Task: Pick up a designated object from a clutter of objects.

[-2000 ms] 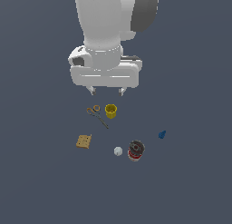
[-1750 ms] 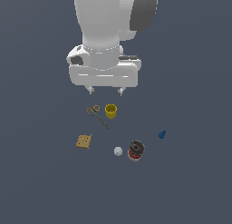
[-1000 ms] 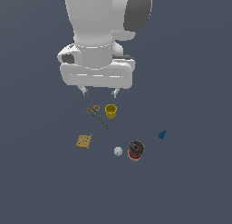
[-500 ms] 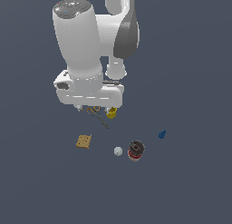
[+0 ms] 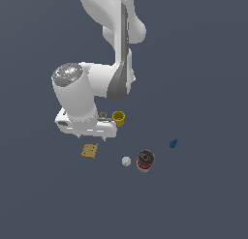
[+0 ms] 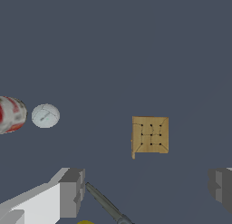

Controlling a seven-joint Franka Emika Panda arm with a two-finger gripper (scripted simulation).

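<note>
The designated object is a flat tan-orange square block with a dotted face point(image 5: 89, 151), lying on the dark floor; in the wrist view point(image 6: 150, 135) it lies just beyond the gap between my fingers. My gripper point(image 5: 90, 136) is open and empty, hovering just above and behind the block. In the wrist view the gripper point(image 6: 146, 187) shows one finger point(image 6: 72, 191) on each side, wide apart. The clutter holds a yellow cup point(image 5: 118, 118), a white ball point(image 5: 126, 161), a black-and-red can point(image 5: 145, 159), a blue piece point(image 5: 173, 143) and scissors point(image 5: 102, 115), the last partly hidden behind my hand.
In the wrist view the white ball point(image 6: 45, 115) and the can point(image 6: 11, 114) lie off to one side of the block, and a scissors blade point(image 6: 104, 202) runs near one finger. The arm's large white links rise above the cup.
The arm has swung down and toward the exterior view's left, bringing the gripper from above the cup and scissors to just over the tan block. The objects have not moved.
</note>
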